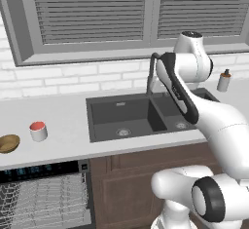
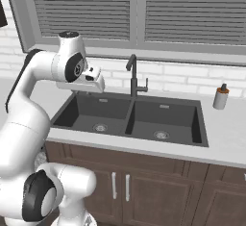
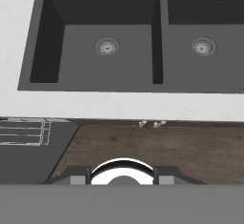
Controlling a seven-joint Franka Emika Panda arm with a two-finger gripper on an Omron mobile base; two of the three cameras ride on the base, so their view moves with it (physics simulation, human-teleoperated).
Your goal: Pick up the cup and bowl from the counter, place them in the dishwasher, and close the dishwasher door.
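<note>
Cup (image 1: 38, 131): sitting upright on the counter (image 1: 63, 116), left of the sink (image 1: 126, 117) and well apart from the arm; nothing is touching it, so it is waiting to be picked up.
Bowl (image 1: 8, 143): resting on the counter just left of the cup and slightly nearer, at the left edge of the left base view; likewise untouched.
Dishwasher (image 1: 46, 194): standing open below the cup and bowl, its wire rack (image 1: 44, 199) showing no dishes in the part that is visible.
Dishwasher door (image 3: 33, 154): lying folded down as a dark panel beside the brown cabinet fronts in the hand view; closing it is left for last.
Gripper (image 3: 122, 180): hanging above the front edge of the sink and looking down over both basins; the fingers are carrying nothing, though whether they are released or clenched cannot be told from these views.
Progress: judging by the layout, the task is only beginning; both pickups, both placements and the door closing are remaining.
</note>
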